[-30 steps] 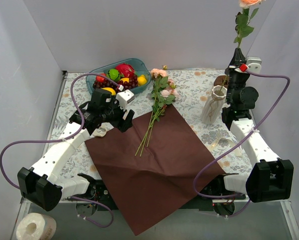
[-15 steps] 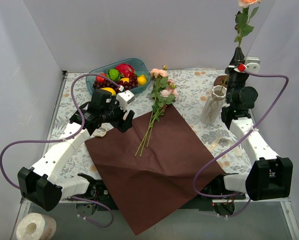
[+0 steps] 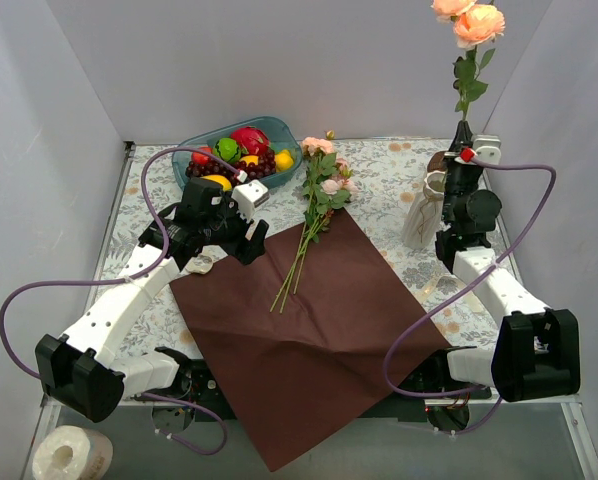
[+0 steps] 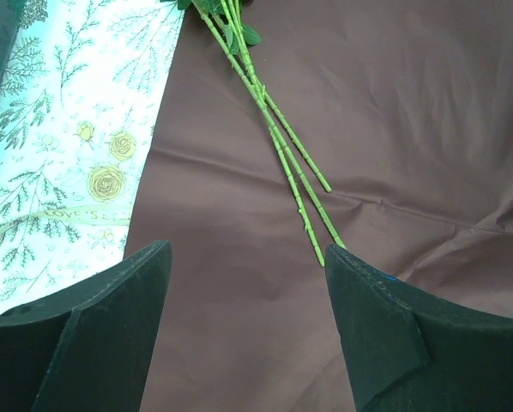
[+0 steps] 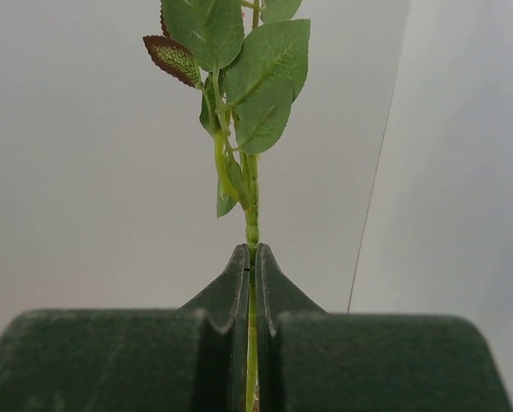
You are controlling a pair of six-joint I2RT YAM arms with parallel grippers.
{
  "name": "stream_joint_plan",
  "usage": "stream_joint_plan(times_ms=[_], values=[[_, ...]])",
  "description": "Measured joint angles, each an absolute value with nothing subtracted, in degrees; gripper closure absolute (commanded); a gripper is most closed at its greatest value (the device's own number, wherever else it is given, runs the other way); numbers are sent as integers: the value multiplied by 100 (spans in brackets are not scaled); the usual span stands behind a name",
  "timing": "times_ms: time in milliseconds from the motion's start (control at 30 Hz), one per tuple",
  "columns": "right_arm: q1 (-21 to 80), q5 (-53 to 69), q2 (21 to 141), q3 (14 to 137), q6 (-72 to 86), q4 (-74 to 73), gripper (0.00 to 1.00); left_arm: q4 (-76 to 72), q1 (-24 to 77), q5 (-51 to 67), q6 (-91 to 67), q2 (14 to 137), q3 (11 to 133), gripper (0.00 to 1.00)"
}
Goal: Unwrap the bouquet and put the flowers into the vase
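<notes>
Since the frame a second earlier, our right gripper [image 3: 462, 132] had swung toward our left and a little down, carrying its rose [image 3: 466, 70] with it, so that one peach bloom [image 3: 468, 18], cut off before at the top edge, stood fully in view; our left arm had not shifted. We saw the right jaws pressed together on the green stem [image 5: 252, 215], pinching it cleanly at their tips. The stem's long axis ran straight up out of the jaws, with its leaves [image 5: 265, 77] directly above them and the blooms higher still. Its lower end passed down behind the fingers, and we could not tell how far it reached or whether it had met anything. The vase [image 3: 423, 208] stood below the right jaws and just to their left, upright, close beside that arm's wrist, and we judged this to be the relation that mattered: the stem already stood near vertical, so the tail needed only lowering at the mouth and letting go. Our left gripper [image 4: 246, 251] hung with its jaws spread wide and empty over the maroon paper [image 4: 428, 112], and the remaining flowers [image 3: 317, 195] lay ahead of it, their stems [image 4: 278, 142] running away from the jaws with the cut ends nearest the right finger. The right arm was plainly the nearer to the vase
</notes>
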State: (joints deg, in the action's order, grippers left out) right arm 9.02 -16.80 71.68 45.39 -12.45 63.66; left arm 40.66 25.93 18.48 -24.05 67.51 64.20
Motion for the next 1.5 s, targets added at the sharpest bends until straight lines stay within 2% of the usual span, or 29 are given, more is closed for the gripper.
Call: stream_joint_plan(times_ms=[267, 467, 500, 600, 633, 700, 733, 833, 1233, 1500], values=[[904, -1789, 7102, 4042, -1057, 6423, 99, 4069, 2565, 1863, -2403, 6751, 6423, 29], [954, -1765, 6744, 3879, -705, 5898, 99, 4069, 2561, 1865, -2403, 6751, 6423, 29], [972, -1769, 6659, 3854, -652, 5798, 95, 4069, 2561, 1868, -2401, 6751, 6423, 29], [1028, -1787, 6326, 3754, -458, 5461, 72, 4073, 2561, 1894, -2401, 6759, 6455, 29], [1037, -1785, 6208, 3699, -405, 5341, 54, 4071, 2561, 1905, -2401, 6768, 6486, 29], [1059, -1772, 6023, 3623, -305, 5137, 35, 4066, 2561, 1927, -2401, 6810, 6582, 29], [1061, -1756, 5942, 3607, -287, 5009, 21, 4062, 2561, 1935, -2401, 6823, 6624, 29], [1063, -1708, 5769, 3586, -266, 4637, 9, 4049, 2561, 1957, -2403, 6827, 6689, 29], [1063, -1310, 4788, 3981, 121, 2460, 5, 4027, 2561, 1994, -2425, 6827, 6755, 29], [1214, -123, 4351, 5583, 541, 749, 3, 4036, 2561, 1927, -2493, 6827, 6855, 27]])
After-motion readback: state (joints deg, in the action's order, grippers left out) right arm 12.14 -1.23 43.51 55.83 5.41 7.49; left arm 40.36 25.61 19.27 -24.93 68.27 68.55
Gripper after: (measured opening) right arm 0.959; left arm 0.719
